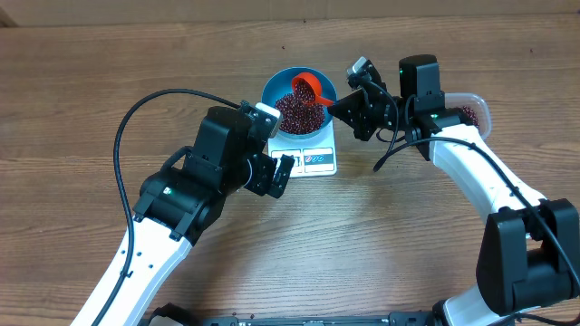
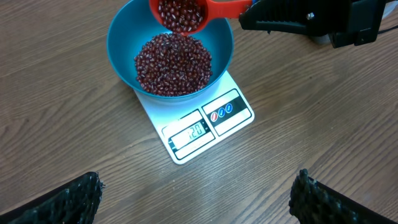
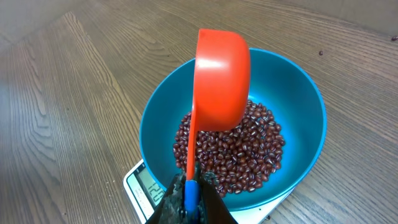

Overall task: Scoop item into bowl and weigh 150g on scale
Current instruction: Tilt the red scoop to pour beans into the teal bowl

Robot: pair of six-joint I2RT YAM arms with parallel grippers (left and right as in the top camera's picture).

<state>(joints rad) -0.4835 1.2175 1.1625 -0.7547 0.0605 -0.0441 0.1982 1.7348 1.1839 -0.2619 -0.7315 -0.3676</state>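
Overhead view: the right pincer [image 1: 340, 107] is clamped tight on the handle of a red scoop [image 1: 308, 88], whose cup sits over the far side of the blue bowl [image 1: 272, 91]. The right wrist view shows its two dark fingers [image 3: 208, 205] pinched together around the thin end of the handle, with the scoop [image 3: 221, 81] tipped up so its smooth underside faces the camera, above the beans [image 3: 249, 149] heaped in the bowl [image 3: 305, 106]. From the left wrist view the cup of the scoop [image 2: 227, 7] is full of beans and hangs just over the bowl's far rim [image 2: 118, 43]; whether it touches the rim cannot be told.

The bowl stands on the white scale [image 2: 155, 115], covering its back half, and a mound of dark red beans [image 2: 174, 65] fills the bowl's bottom. The display [image 2: 189, 132] at the front edge shows digits that look like 120.

The left pincer [image 1: 276, 143] is spread wide and has hold of nothing. It hovers over the wooden worktop [image 1: 91, 91] just beside the front left of the scale [image 1: 313, 161]; in its own camera the fingertips [image 2: 87, 190] stand far apart at the bottom corners.

A clear tub [image 1: 476, 109] with more beans lies mostly hidden behind the right arm.
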